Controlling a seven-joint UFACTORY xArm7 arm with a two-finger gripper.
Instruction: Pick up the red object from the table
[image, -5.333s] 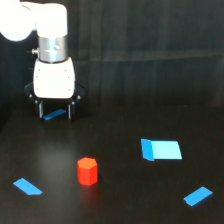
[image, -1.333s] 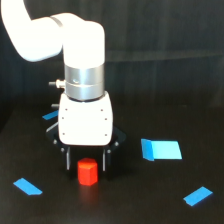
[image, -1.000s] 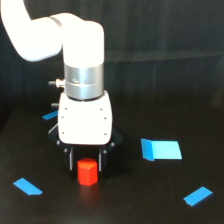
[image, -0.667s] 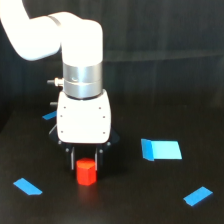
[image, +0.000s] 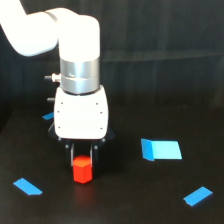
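Observation:
The red object (image: 82, 170), a small red-orange hexagonal block, stands on the black table (image: 130, 200) in the lower left-centre of the exterior view. My gripper (image: 82, 154) hangs straight down over it from the white arm. Its two dark fingers (image: 73, 152) press against the block's upper sides, one on each side, so the gripper is shut on it. The block's lower half shows below the fingertips and its base looks to be on the table.
A flat blue rectangle (image: 160, 150) lies on the exterior view's right of the block. A blue strip (image: 198, 196) is at the lower right and another (image: 27, 186) at the lower left. A fourth blue piece (image: 48, 116) peeks out behind the arm.
The arm has come from the back left to over the block and lowered. In the last second the fingers have drawn in from a wide stance onto the block's sides.

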